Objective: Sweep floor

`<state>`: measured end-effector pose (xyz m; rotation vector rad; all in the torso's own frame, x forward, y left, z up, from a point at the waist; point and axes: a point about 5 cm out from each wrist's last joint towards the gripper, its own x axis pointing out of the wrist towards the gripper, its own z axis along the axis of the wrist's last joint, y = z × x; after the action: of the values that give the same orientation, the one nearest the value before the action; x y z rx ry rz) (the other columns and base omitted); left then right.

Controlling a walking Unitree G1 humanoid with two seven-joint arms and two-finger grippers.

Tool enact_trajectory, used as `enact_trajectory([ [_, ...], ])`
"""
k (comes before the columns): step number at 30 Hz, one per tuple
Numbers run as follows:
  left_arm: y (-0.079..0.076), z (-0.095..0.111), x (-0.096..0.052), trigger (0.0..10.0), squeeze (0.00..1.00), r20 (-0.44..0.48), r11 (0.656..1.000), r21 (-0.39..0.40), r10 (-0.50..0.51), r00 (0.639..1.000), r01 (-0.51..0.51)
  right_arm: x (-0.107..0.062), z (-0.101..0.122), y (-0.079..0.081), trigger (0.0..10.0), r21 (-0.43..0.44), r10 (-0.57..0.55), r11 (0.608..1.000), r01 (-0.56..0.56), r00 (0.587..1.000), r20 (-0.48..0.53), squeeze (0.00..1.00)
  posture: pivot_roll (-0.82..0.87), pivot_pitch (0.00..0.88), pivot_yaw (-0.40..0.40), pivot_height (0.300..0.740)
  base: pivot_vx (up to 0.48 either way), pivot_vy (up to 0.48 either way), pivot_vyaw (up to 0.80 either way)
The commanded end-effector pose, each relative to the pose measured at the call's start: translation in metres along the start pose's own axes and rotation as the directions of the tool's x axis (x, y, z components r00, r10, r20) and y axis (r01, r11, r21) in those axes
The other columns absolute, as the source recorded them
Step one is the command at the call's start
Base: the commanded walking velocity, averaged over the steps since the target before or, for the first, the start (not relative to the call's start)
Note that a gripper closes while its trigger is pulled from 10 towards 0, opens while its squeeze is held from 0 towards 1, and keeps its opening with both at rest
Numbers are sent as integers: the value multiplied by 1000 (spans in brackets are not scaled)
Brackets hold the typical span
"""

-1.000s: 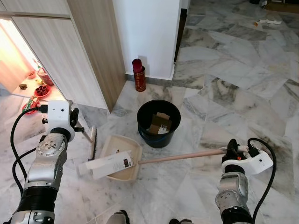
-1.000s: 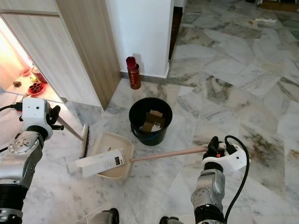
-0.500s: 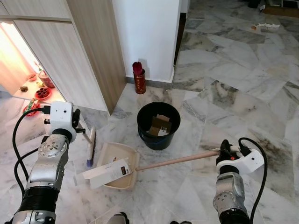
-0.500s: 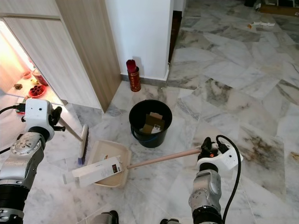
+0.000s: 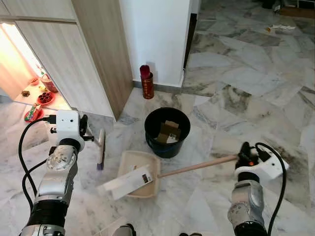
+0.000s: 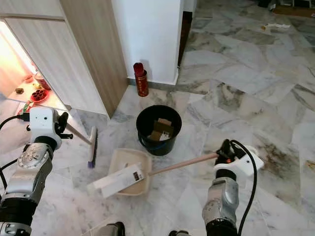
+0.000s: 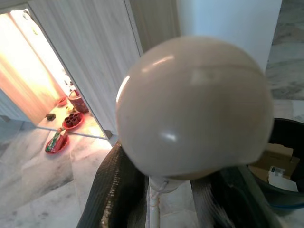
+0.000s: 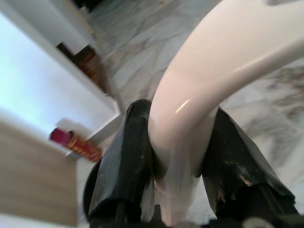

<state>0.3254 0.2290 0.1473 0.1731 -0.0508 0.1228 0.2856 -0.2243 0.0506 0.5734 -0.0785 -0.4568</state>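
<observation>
Right gripper (image 8: 175,190) clamps the dustpan (image 5: 139,172) handle, pan flat on floor by the bin (image 5: 167,131) w/ a box (image 5: 127,182) in it (ready to tip); left gripper (image 7: 164,190) grips the brush (image 5: 100,148).

- A grey-and-white veined marble floor (image 5: 256,83) is seen throughout.
- A black round plastic bucket (image 5: 167,132) is shown with brown cardboard scraps inside.
- A beige plastic dustpan (image 5: 142,167) carries a pale wooden handle.
- A white flat carton (image 5: 125,182) is marked with a dark brown end panel.
- A red cylindrical tin (image 5: 146,81) is patterned in gold.
- Pale wood-grain cabinet panels (image 5: 83,54) are lit orange at far left.
- A white brush head (image 5: 101,149) is fitted with dark bristles.
</observation>
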Motion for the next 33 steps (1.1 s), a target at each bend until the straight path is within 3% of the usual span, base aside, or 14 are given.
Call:
enact_trajectory([
  [1, 8, 6, 0, 10000, 0, 48, 999, 21, 36, 998, -37, -2, 9, -3, 10000, 4, -46, 999, 46, 997, 59, 0, 126, 126, 37, 740, 0, 0, 0],
  [12, 6, 6, 3, 10000, 0, 54, 999, 31, 18, 998, -20, -17, 18, -28, 10000, -22, -215, 975, 219, 969, 123, 0, 117, 122, 46, 740, 0, 0, 0],
  [16, 4, 7, 4, 10000, 0, 56, 999, 33, 8, 998, -10, -21, 28, -42, 10000, -29, -324, 942, 333, 932, 163, 0, 113, 117, 48, 740, 0, 0, 0],
  [19, 3, 8, 5, 10000, 0, 59, 999, 36, 2, 998, -5, -25, 41, -52, 10000, -19, -419, 901, 433, 881, 218, 0, 111, 114, 50, 740, 0, 0, 0],
  [27, 0, 9, 9, 10000, 0, 65, 999, 37, -7, 998, 4, -32, 65, -48, 10000, 13, -461, 877, 480, 835, 300, 0, 99, 106, 54, 740, 0, 0, 0],
  [29, -1, 9, 10, 10000, 0, 65, 999, 37, -9, 998, 7, -36, 71, -49, 10000, 44, -506, 854, 519, 808, 301, 0, 98, 101, 56, 740, 0, 0, 0],
  [33, -2, 9, 12, 10000, 0, 67, 999, 39, -14, 998, 11, -39, 70, -40, 10000, 74, -497, 866, 495, 835, 236, 0, 98, 93, 55, 740, 0, 0, 0],
])
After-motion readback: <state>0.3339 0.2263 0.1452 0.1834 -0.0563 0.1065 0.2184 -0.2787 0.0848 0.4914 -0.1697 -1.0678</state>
